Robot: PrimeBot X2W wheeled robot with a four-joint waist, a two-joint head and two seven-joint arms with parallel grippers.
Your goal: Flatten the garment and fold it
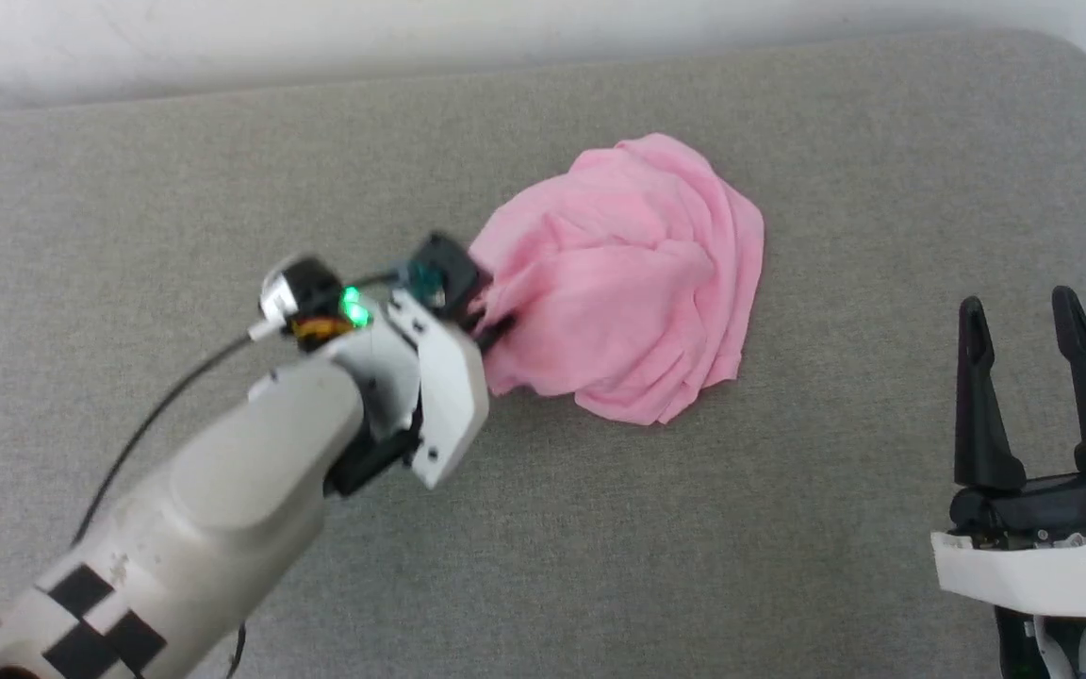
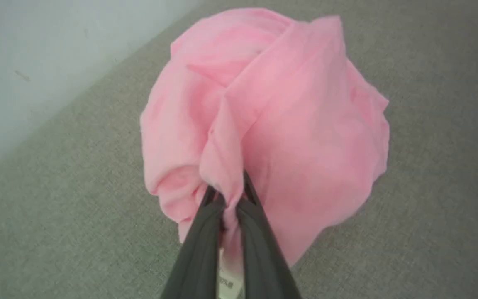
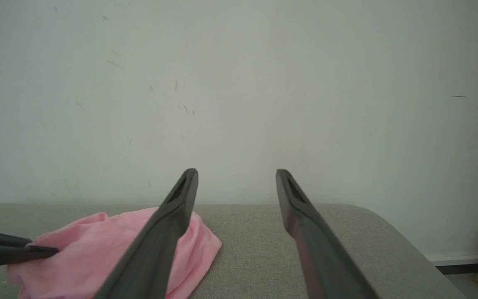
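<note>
Garment [image 1: 628, 283]: light-pink cloth, bunched in a rumpled mound of overlapping folds near the middle of the worktop — not yet flattened.
Worktop [image 1: 222, 189]: grey woven cover with a rounded far-right corner; a pale wall [image 3: 239, 83] stands behind it.
Left hand [image 1: 491, 325]: closed on the mound's left edge. In the left wrist view its two fingers pinch a gathered ridge of cloth, and a white care label [image 2: 227, 282] lies between them, nearer the palm.
Right hand [image 1: 1017, 311]: fingers spread, holding nothing, at the lower right of the head view and well apart from the cloth.
Handling (judged): thin, soft and light. It will drape and trail rather than keep a shape, and a pinch on one layer may drag the layers beneath along. A shallow bite is likely to slip.
Where to hold (judged): a true hem or corner, not a mid-panel fold — the label suggests the left grip sits at a seam or hem. A second grip by the right hand on the opposite edge would let the two spread the cloth taut.
Stage (judged): early; flattening is the step in hand, folding not begun.
</note>
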